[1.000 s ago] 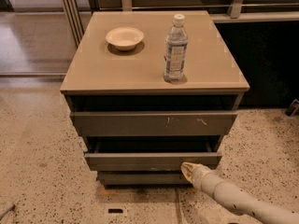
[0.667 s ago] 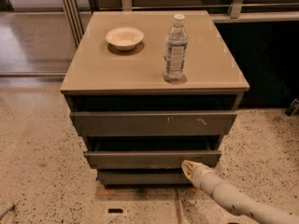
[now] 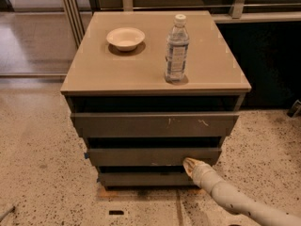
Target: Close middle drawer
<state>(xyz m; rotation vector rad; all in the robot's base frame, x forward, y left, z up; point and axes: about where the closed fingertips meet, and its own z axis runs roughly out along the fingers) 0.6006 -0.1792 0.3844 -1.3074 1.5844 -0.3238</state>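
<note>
The plain, handle-less grey-brown middle drawer (image 3: 150, 155) is seen slightly open, the hand (image 3: 189, 163) set against its lower right (its grip cannot be told).

Over that last second I watched the gripper (image 3: 190, 164) creep forward and a little higher in the camera view. Its tip ended against the lower right part of the middle drawer (image 3: 141, 157), as far as I could tell. The drawer went in with it by a small amount: the dark gap above its front, under the scratched front (image 3: 155, 125), grew narrower, and its face sat further back than before. The arm (image 3: 230, 199) followed the same way, reaching slightly deeper toward the cabinet
</note>
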